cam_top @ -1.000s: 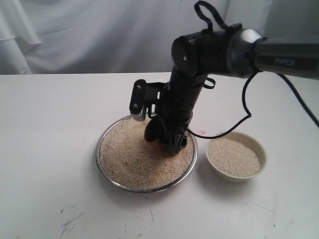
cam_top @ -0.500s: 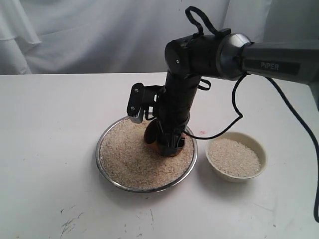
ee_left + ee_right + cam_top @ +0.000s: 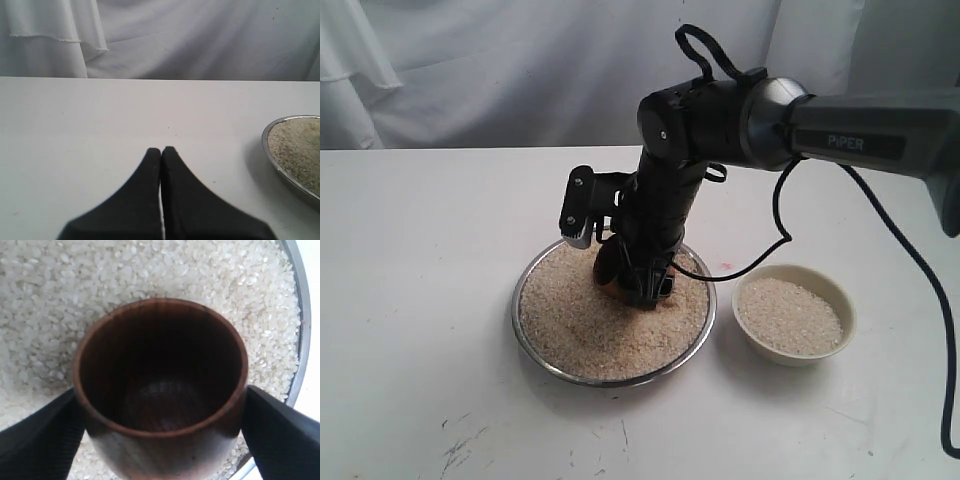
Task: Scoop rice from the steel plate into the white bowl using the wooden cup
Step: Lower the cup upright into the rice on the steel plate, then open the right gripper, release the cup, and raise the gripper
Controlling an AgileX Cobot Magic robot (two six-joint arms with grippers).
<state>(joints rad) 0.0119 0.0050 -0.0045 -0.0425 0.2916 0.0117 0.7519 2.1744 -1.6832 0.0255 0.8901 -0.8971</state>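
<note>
Your right gripper has its jaws spread wide around the wooden cup, one black finger pressed to each side of its wall, with the cup's dark mouth facing the wrist camera. The cup sits low at the rice in the far half of the steel plate, though you cannot tell whether it is dug into the grains. The white bowl, holding rice too, stands just beside the plate. Your left gripper has its jaws pressed together on nothing, above the table well away from the plate.
</note>
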